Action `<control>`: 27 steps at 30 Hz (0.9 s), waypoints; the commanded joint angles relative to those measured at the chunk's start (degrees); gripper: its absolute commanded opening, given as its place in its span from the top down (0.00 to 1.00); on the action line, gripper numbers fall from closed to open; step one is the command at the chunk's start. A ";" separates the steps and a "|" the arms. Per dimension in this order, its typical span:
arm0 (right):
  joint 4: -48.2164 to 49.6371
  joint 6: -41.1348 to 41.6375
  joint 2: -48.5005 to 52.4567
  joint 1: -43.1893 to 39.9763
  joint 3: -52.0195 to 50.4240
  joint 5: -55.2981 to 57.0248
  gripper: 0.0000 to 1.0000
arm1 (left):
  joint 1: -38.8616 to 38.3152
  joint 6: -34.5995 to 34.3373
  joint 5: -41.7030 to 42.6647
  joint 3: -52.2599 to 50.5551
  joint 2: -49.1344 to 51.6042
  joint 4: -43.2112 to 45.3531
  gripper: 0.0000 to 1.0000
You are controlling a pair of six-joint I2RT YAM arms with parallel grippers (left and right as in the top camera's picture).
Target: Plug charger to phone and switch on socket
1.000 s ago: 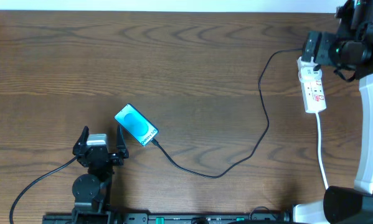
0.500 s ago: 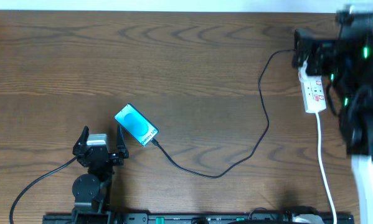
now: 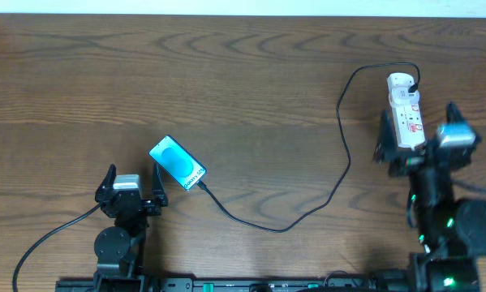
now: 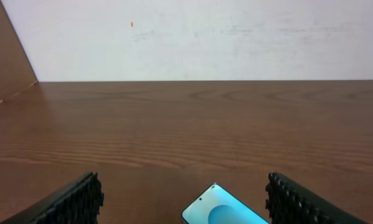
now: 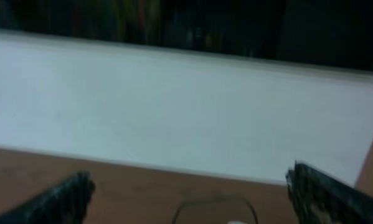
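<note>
The phone [image 3: 178, 163] lies flat and slanted at the table's left middle, its light blue screen up. The charger [image 3: 341, 162], a thin black cable, meets the phone's near right end, loops across the table and reaches the far end of the socket [image 3: 405, 104]. This white strip lies at the right. My left gripper [image 3: 133, 180] stands open just near-left of the phone; in the left wrist view the phone [image 4: 226, 210] shows between the fingers [image 4: 71, 200]. My right gripper [image 3: 418, 130] is open, high above the table near the socket's near end. The right wrist view is blurred, showing the charger's loop [image 5: 212, 205].
The table's far edge meets a white wall [image 4: 192, 37]. The right arm's body [image 3: 441, 219] covers the near right corner and whatever runs from the socket's near end. A black arm cable [image 3: 48, 235] trails from the left arm.
The right arm has swung from the far right corner, where it covered the socket's far end, back toward the near side. The left arm, phone and cable have not moved.
</note>
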 commanded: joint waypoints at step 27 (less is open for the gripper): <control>-6.45 -0.55 -25.77 0.13 -32.50 -3.82 0.01 | 0.28 0.74 0.07 -1.16 -0.35 -2.21 0.17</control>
